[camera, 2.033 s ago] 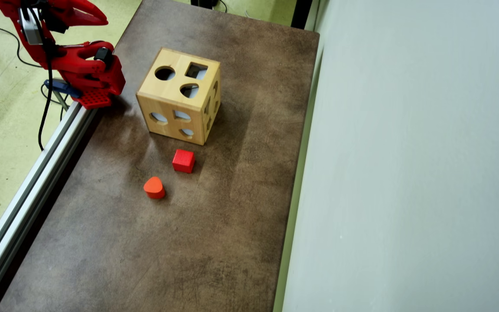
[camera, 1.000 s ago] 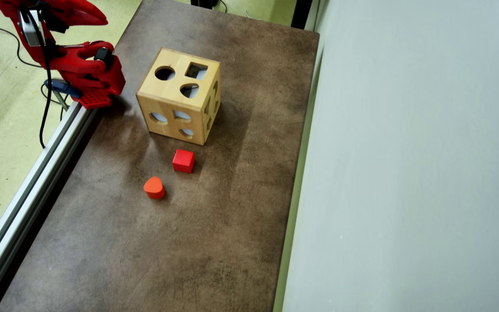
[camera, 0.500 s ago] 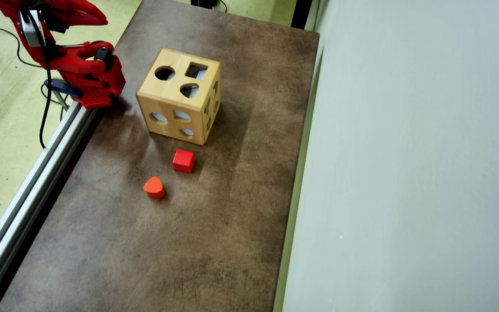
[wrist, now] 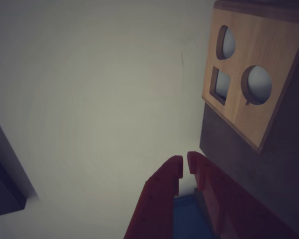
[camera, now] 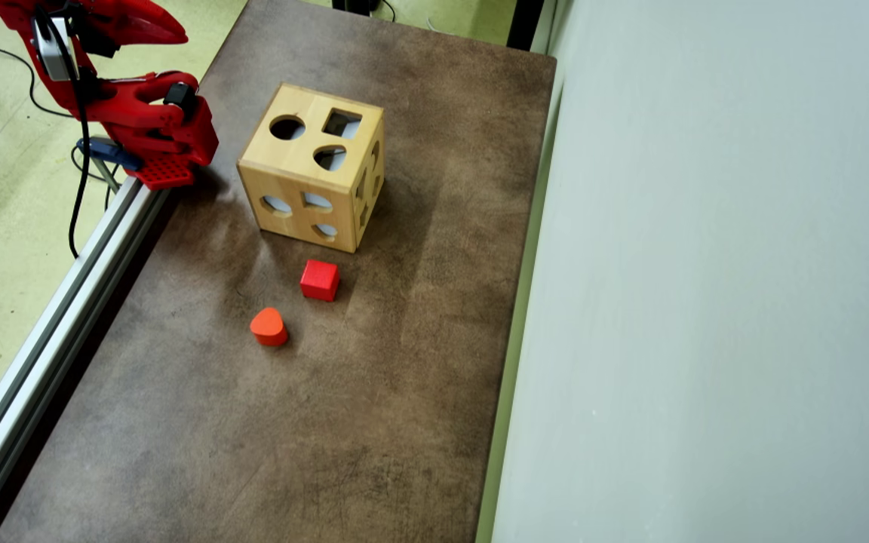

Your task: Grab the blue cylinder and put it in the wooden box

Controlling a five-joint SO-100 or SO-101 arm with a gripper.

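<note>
Wooden box (camera: 312, 179) near arm, mat (camera: 253, 452) open

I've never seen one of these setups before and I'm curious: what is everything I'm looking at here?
Wooden box: one, light wood, shaped holes in its faces, far part of the table.
Red cube: one, red, just in front of the box.
Rounded-triangle block: one, orange, nearer than the cube and to its left in the overhead view.
Blue cylinder: none visible on the table.
Table: one, mottled brown top.
Metal rail: one, silver, along the table's left edge.
Arm: one, red, top left corner.
Gripper: red fingers nearly touching; something blue behind them, unclear what.
</note>
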